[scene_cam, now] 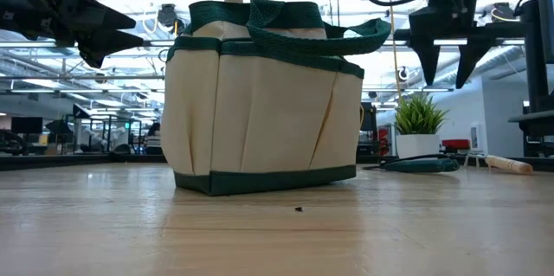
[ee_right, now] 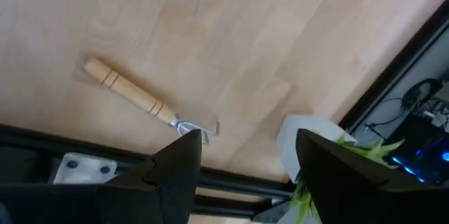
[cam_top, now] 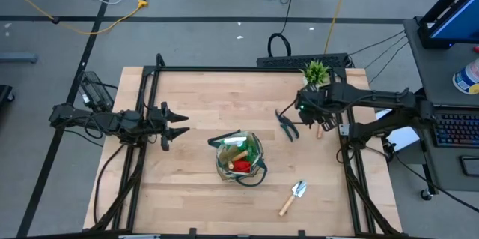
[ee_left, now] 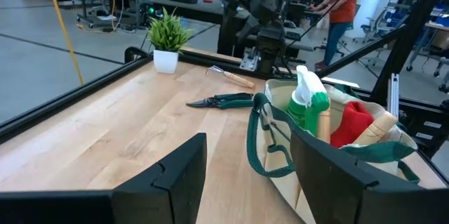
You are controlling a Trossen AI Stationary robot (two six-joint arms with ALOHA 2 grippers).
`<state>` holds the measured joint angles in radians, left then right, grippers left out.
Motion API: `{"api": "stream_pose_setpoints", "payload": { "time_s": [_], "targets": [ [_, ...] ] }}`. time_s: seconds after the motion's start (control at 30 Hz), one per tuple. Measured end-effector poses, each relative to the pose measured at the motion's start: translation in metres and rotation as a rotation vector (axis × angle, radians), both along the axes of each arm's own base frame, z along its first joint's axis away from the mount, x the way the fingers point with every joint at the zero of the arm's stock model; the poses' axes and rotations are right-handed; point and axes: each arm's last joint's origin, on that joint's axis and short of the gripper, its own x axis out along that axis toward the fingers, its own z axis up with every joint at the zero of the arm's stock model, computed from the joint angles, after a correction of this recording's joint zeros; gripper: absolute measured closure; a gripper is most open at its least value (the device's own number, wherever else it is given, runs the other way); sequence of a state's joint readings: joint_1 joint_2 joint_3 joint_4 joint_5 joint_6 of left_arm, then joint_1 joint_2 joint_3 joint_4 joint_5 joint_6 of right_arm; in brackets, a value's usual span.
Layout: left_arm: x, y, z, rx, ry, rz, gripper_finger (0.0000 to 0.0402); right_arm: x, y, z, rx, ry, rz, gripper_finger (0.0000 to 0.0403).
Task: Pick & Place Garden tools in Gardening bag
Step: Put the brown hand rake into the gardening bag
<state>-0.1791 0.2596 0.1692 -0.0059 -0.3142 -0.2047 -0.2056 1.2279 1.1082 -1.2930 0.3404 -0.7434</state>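
Observation:
The beige gardening bag [cam_top: 239, 156] with green trim stands upright on its base at the table's middle. A red glove [ee_left: 351, 122], a green-white bottle [ee_left: 309, 101] and a wooden handle [ee_left: 382, 122] stick out of it. Dark pruning shears [cam_top: 287, 124] and a wooden-handled mini rake [ee_right: 144, 101] lie flat at the far right. A trowel [cam_top: 293, 196] lies near the front edge. My right gripper [scene_cam: 443, 68] hangs open, pointing down, above the table between shears and rake. My left gripper [cam_top: 176, 124] is open and level, left of the bag.
A small potted plant [cam_top: 316, 72] stands at the far right corner, just beyond my right gripper. Black frame rails [cam_top: 224, 69] run along the table's far and side edges. A person [ee_left: 340, 6] stands in the room beyond the table.

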Motion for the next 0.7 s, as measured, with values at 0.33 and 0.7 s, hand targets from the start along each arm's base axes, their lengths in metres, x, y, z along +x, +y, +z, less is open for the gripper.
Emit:
{"api": "stream_pose_setpoints", "payload": {
  "time_s": [0.33,0.7],
  "targets": [
    [0.000,0.000,0.000,-0.014,-0.003,0.000,0.0190,0.001,0.005,-0.011,0.002,0.020,0.031,0.0179],
    [0.000,0.000,0.000,-0.010,-0.002,0.002,0.0190,0.003,0.005,-0.013,-0.001,0.029,0.117,0.0179]
  ]
}}
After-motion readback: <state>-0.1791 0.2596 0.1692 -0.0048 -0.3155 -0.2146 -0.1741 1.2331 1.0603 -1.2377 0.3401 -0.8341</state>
